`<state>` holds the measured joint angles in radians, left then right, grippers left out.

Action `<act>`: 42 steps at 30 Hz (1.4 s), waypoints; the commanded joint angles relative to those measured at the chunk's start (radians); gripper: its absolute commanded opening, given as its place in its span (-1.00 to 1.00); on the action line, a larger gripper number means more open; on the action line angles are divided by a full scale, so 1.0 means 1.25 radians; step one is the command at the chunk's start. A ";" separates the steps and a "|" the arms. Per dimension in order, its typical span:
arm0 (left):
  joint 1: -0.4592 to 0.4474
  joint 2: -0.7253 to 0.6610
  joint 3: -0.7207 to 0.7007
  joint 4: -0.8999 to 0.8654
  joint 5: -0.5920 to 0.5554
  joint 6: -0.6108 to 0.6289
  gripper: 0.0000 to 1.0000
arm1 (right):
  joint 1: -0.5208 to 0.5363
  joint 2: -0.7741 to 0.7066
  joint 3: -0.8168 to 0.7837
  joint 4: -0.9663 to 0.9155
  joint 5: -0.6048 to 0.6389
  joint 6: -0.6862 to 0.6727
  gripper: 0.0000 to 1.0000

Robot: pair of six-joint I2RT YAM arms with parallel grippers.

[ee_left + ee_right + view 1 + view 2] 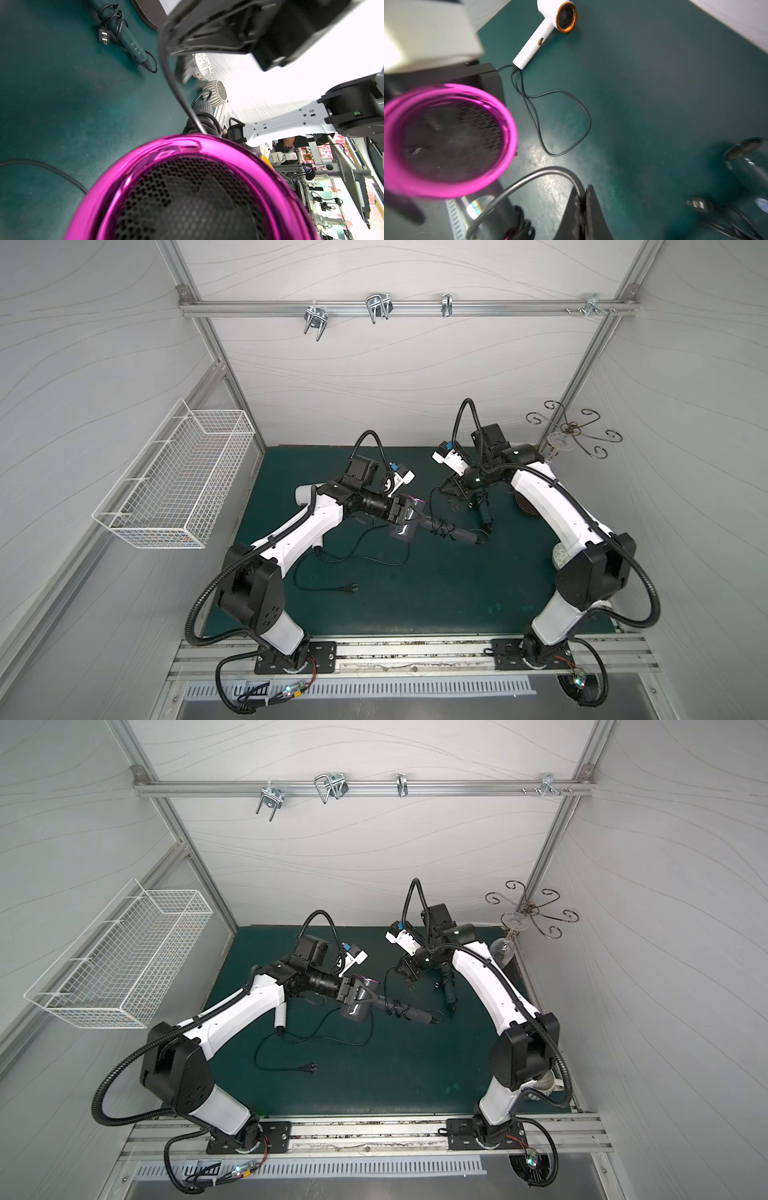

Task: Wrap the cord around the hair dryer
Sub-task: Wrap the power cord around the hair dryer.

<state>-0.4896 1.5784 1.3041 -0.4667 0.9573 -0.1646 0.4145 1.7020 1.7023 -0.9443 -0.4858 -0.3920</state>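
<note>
Pink rim of dryer (207, 145) fills the left wrist view, rear grille facing the lens. In both top views left gripper (409, 512) has the grey barrel clamped, jaws spread wide around it, and holds it sideways over mid mat (436, 601). The handle (457, 533) points toward the right arm; can't tell if its tip touches the mat.

A few turns of cord (529, 176) sit on the handle, close to the barrel. From there the cord arcs up to right gripper (584, 191), whose jaws are closed and pinch the cord between the fingertips. That gripper hangs just behind the handle on the back-wall side, above the mat.

Other items:
- The teal dryer (484, 512) lies on the mat under the right forearm, with its own cable bundled round its handle.
- The white dryer (550, 22) lies on the mat under the left arm and is mostly hidden in the top views.
- Its loose cord (571, 124) lies in loops on the mat.
- The plug (349, 589) ends up toward the front edge, well apart from both grippers.
</note>
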 commanded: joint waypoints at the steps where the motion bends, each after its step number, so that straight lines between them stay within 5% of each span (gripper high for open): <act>1: -0.012 -0.045 0.039 0.007 0.087 0.032 -1.00 | -0.017 0.016 -0.027 0.070 -0.062 0.002 -1.00; 6: -0.012 -0.054 0.057 -0.010 0.099 0.040 -1.00 | -0.038 0.009 -0.077 0.107 -0.125 0.020 -1.00; 17: -0.006 -0.071 0.072 0.029 0.170 -0.004 -1.00 | -0.169 -0.009 -0.269 0.331 -0.489 0.119 -1.00; 25: 0.032 -0.087 0.056 0.076 0.191 -0.075 -1.00 | -0.170 0.054 -0.262 0.318 -0.483 0.147 -1.00; 33: 0.097 -0.095 -0.087 0.443 0.238 -0.339 -1.00 | -0.169 0.071 -0.296 0.341 -0.508 0.199 -1.00; 42: 0.104 -0.072 -0.096 0.477 0.219 -0.349 -1.00 | -0.163 0.080 -0.339 0.393 -0.524 0.286 -1.00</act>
<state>-0.3626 1.5063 1.1587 -0.0338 1.1358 -0.5800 0.2195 1.7683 1.3010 -0.4904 -1.1698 -0.0788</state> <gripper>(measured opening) 0.771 0.071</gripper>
